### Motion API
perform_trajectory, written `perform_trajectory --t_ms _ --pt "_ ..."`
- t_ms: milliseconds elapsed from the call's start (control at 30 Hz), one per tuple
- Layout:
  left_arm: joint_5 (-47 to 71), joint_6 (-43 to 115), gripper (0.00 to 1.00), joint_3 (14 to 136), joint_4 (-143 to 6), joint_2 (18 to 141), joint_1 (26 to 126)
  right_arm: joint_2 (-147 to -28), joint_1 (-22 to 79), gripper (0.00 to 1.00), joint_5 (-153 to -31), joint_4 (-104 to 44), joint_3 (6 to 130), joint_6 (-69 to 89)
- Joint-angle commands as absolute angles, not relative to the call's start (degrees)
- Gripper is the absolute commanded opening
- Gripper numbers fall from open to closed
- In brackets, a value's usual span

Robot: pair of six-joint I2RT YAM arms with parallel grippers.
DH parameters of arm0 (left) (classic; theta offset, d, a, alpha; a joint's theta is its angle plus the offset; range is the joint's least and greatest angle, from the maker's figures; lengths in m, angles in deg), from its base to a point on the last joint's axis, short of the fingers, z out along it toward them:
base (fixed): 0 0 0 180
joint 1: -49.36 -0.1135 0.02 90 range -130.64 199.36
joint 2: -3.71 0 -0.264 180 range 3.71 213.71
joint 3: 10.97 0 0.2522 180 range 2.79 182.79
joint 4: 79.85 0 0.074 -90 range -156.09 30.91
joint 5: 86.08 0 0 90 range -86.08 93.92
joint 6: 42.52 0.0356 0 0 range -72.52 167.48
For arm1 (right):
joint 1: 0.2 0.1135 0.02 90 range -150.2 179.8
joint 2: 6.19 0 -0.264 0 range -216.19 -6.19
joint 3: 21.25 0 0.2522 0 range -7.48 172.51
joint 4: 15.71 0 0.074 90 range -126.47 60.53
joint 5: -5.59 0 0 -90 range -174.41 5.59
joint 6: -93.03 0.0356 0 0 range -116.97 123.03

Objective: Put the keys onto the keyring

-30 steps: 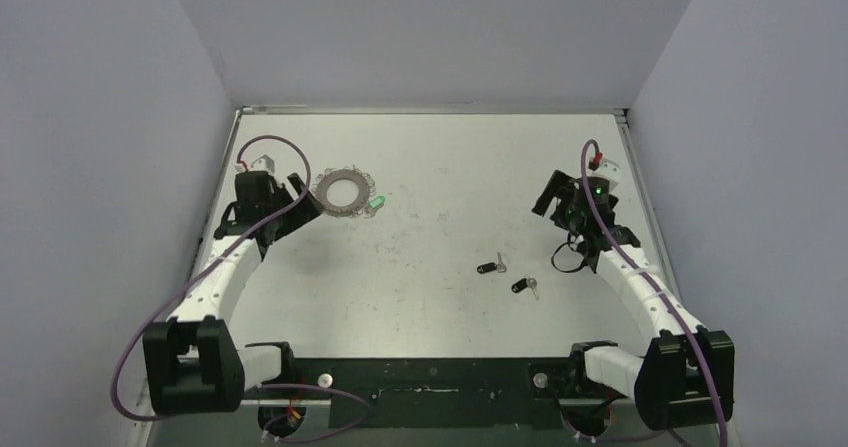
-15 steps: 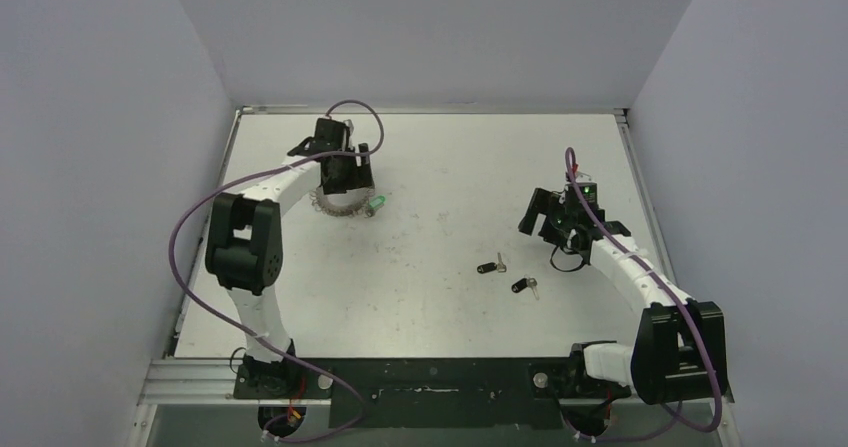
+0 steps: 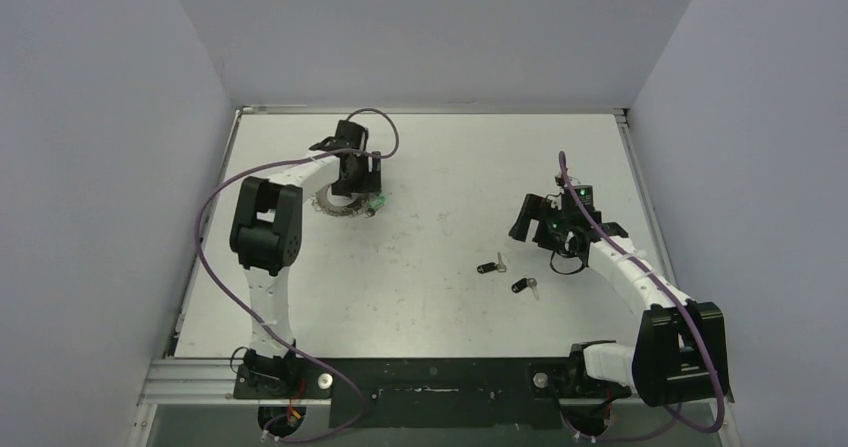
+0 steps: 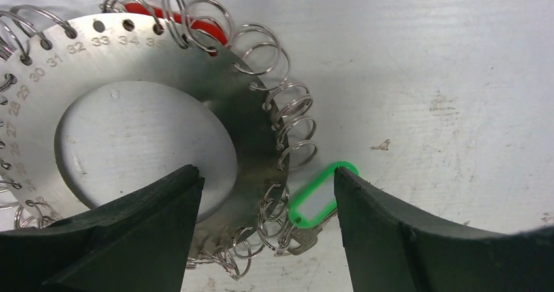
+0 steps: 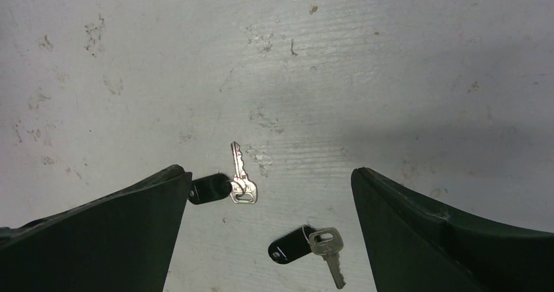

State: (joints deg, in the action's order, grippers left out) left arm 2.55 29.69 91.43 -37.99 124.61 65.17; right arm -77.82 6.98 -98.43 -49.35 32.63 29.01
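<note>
L tool (image 3: 358, 181) over keyring (image 3: 333, 208) | 2 keys (image 3: 490, 267) on tbl (image 3: 430, 157) (near R tool (image 3: 528, 220))

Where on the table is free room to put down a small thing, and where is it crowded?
Bare table lies wide between the keyring and the keys, and in the near strip before the arm bases. Crowded: at the keyring, where the open left end effector straddles its band, and at the keys, close to the open right end effector.

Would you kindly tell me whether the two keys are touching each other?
Apart. The right wrist view shows a strip of bare table between the upper key and the lower key.
</note>
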Motion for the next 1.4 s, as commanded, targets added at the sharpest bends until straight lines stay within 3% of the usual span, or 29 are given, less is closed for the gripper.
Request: perform_trajectory --t_ms 0,567,933,1233,1367 --pt "3.9 30.5 0.72 89.0 -36.5 123.5 68.3 -78.2 7.3 1.0 -101.8 -49.2 33.8 27.8" --pt "11.6 15.8 0.69 67.3 -38.5 103.7 91.6 -81.4 11.2 1.0 -106.8 -47.0 37.6 25.4" --pt "11.8 6.8 0.7 64.6 -43.5 90.5 87.2 -90.2 19.8 0.97 -106.9 -46.5 42.9 26.1" --pt "17.4 -3.5 0.66 44.5 -48.3 78.5 71.5 -97.9 26.0 0.86 -109.2 -44.1 46.0 27.7" --pt "20.3 -6.9 0.63 37.0 -53.3 75.2 69.7 -100.9 28.7 0.82 -110.0 -42.6 46.7 28.8"
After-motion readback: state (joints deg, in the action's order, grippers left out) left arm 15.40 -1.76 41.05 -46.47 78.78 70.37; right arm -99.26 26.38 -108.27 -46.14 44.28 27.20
